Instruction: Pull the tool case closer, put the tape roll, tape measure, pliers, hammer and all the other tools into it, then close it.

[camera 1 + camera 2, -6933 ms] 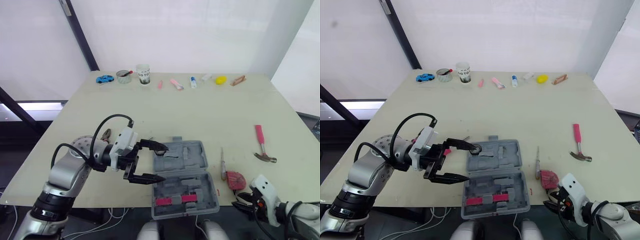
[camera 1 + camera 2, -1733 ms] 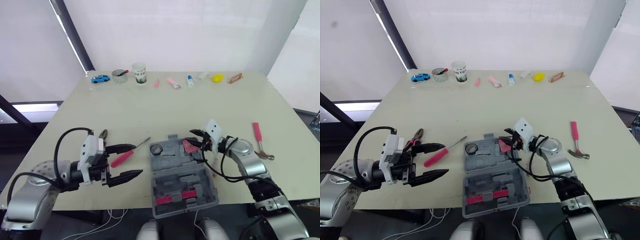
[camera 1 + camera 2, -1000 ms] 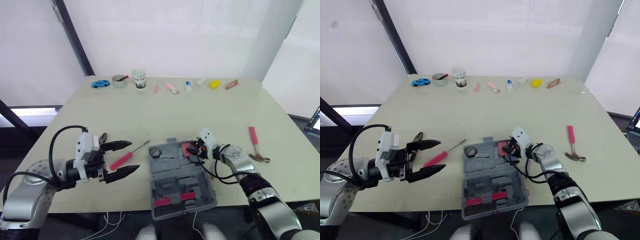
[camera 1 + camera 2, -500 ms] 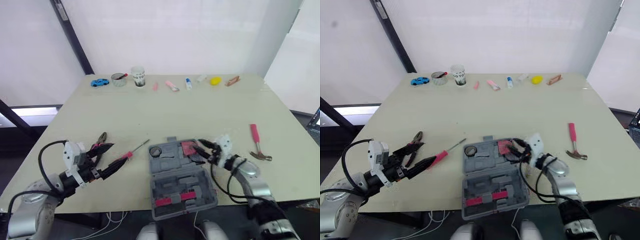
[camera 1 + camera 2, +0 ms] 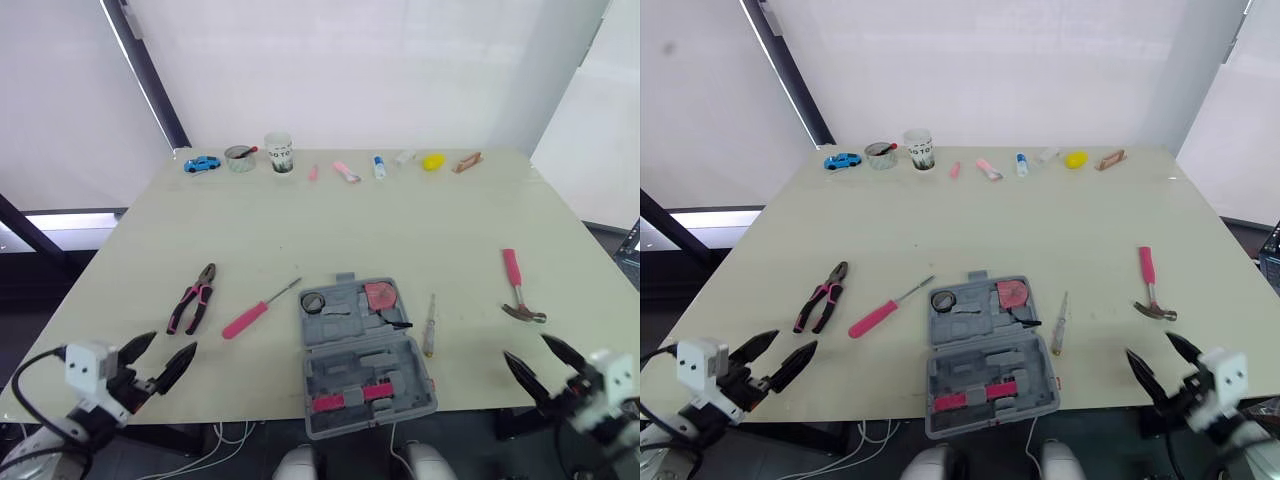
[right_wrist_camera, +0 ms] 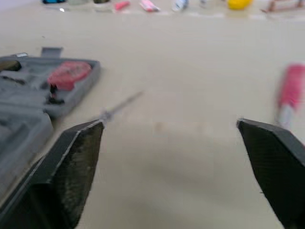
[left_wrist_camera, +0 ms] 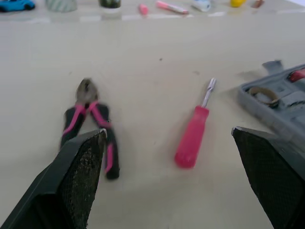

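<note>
Tape measure (image 5: 379, 296) inside tool case (image 5: 347, 358) — cup (image 5: 279, 153) lettering illegible

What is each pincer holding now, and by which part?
Nothing is held. The left pincer and the right pincer are both open and empty.

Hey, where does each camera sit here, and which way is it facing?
Head eyes: on the head, facing forward and down at the table and tool case; left gripper and right gripper, open, at the near edge.
Left wrist: facing across the table at pliers and red screwdriver, between its own fingers.
Right wrist: facing tape measure in the case and hammer, between its own fingers.
Shared: all show the case.
</note>
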You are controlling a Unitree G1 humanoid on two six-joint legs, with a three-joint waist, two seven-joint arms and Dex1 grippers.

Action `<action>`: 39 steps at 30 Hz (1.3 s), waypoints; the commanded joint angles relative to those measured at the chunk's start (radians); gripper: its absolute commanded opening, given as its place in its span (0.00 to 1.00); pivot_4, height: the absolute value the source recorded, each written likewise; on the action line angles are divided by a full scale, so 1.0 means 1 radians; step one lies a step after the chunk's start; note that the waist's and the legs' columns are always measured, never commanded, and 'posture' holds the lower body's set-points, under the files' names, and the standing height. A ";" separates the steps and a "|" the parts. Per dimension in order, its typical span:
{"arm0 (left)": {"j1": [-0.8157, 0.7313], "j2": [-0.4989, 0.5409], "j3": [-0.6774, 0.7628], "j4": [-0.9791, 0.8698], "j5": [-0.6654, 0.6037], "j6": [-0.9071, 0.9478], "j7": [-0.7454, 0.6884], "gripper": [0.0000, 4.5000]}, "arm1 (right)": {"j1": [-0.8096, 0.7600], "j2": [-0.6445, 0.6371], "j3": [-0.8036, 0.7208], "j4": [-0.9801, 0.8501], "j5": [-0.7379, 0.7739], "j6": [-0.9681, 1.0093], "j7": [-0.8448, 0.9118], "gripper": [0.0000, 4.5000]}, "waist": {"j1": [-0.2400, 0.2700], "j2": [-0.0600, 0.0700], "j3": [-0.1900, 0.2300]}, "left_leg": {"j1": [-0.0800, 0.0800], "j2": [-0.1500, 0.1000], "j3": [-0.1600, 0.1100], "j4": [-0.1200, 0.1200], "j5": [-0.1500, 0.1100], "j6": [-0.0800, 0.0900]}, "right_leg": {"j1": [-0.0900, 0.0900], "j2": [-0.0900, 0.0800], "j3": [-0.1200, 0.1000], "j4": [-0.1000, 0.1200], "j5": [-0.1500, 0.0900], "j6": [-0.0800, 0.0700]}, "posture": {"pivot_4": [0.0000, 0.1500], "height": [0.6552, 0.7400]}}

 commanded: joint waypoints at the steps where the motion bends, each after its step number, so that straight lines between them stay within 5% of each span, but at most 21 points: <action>1: 0.023 -0.004 0.052 0.024 0.007 -0.051 0.014 1.00 | 0.073 0.019 -0.073 -0.020 0.047 -0.056 0.012 0.99 | 0.000 0.000 0.000 | 0.000 0.000 0.000 0.000 0.000 0.000 | 0.000 -0.002 0.000 0.000 0.000 0.000 | 1.00 1.00; 10: 0.016 0.002 0.050 0.050 0.046 -0.047 0.106 1.00 | 0.136 0.024 -0.103 -0.011 0.092 -0.070 0.030 0.99 | -0.002 0.000 0.000 | -0.001 0.002 0.001 -0.010 -0.001 -0.001 | -0.002 -0.021 -0.017 -0.009 0.002 -0.003 | 1.00 1.00; 23: -0.393 0.130 -0.090 0.110 0.149 0.316 0.375 1.00 | -0.222 -0.270 0.108 -0.279 0.266 0.310 0.189 0.99 | 0.019 -0.002 0.001 | -0.001 -0.004 0.001 -0.013 0.003 0.004 | 0.001 -0.014 -0.026 -0.012 0.003 -0.004 | 1.00 1.00; 39: -0.791 0.168 -0.314 0.659 0.300 0.279 0.240 1.00 | -0.620 -0.305 0.319 -0.168 0.190 0.336 0.402 0.99 | 0.022 -0.008 0.005 | -0.002 -0.005 0.001 -0.012 0.003 0.004 | 0.003 -0.012 -0.030 -0.012 0.006 0.001 | 1.00 1.00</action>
